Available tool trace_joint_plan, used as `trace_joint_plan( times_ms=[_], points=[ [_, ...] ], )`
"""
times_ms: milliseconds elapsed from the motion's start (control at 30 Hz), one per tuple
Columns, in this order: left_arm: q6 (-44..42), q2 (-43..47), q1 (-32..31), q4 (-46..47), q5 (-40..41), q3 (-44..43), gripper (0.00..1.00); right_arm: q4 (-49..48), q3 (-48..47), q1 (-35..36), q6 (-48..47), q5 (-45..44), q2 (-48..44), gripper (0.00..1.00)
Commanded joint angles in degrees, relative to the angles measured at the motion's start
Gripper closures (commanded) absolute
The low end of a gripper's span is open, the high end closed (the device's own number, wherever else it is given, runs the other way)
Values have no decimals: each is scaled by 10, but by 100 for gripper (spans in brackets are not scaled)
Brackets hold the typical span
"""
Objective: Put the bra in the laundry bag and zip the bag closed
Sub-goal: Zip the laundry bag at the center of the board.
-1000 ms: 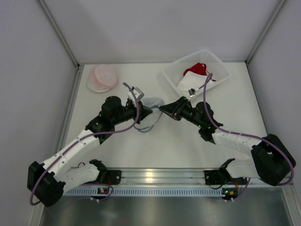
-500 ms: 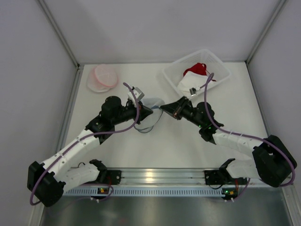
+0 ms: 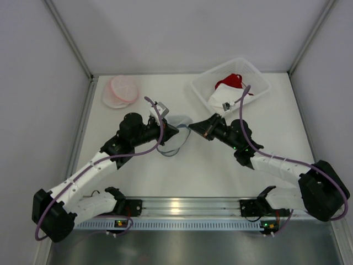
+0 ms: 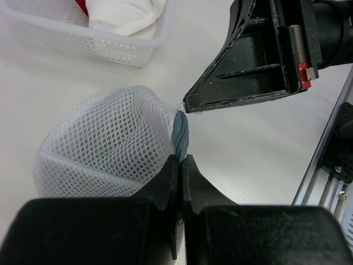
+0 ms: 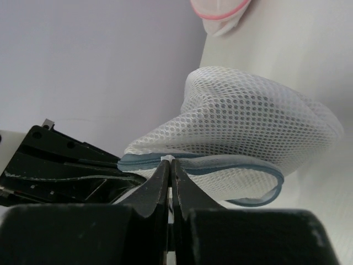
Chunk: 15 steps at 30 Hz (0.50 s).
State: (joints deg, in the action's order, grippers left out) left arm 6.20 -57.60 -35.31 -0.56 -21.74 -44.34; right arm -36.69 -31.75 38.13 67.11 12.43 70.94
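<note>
The white mesh laundry bag [image 3: 177, 122] with a blue zipper trim hangs above mid-table between my two grippers. My left gripper [image 3: 174, 131] is shut on the bag's blue zipper edge [image 4: 181, 138], its fingertips [image 4: 171, 165] pinched together. My right gripper [image 3: 191, 127] is shut on the small white zipper pull [image 5: 169, 159] at the zipper trim [image 5: 220, 167]. The bag's opening gapes at the near right in the right wrist view [image 5: 259, 190]. A pink and white bra [image 3: 122, 90] lies on the table at the back left, outside the bag; it also shows in the right wrist view [image 5: 220, 11].
A white plastic basket [image 3: 258, 77] with red and white garments stands at the back right; its wall shows in the left wrist view [image 4: 110, 49]. Enclosure walls stand left, right and behind. The metal rail [image 3: 182, 207] runs along the near edge.
My right gripper has shifted very slightly to the right with the zipper pull. The left arm and the bag look the same.
</note>
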Motion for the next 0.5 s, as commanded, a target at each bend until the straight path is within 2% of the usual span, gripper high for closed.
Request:
trace_joint_plan(
  times_ms=[0, 100, 267, 300, 333, 367, 400, 433, 467],
  points=[
    [11, 23, -1, 17, 35, -13, 100, 82, -39, 9, -58, -43, -30, 100],
    [14, 48, -1, 17, 45, -8, 100, 171, -53, 8, -97, -77, -50, 100],
    [32, 65, -1, 17, 43, 7, 100, 216, -56, 9, -134, -117, -78, 100],
    [33, 59, -1, 17, 29, 5, 96, 221, -60, 8, -140, -120, -79, 100],
    [30, 54, -1, 15, 26, 0, 85, 232, -63, 8, -156, -119, -78, 100],
    [29, 48, -1, -8, 22, -11, 70, 237, -73, 8, -167, -117, -77, 100],
    [23, 32, -1, -21, 10, -23, 41, 238, -78, 8, -178, -112, -77, 100],
    [4, 23, -1, -39, 4, -60, 33, 239, -83, 8, -199, -99, -75, 100],
    [-8, 15, -1, -56, -2, -79, 20, 238, -92, 8, -210, -92, -74, 100]
  ],
)
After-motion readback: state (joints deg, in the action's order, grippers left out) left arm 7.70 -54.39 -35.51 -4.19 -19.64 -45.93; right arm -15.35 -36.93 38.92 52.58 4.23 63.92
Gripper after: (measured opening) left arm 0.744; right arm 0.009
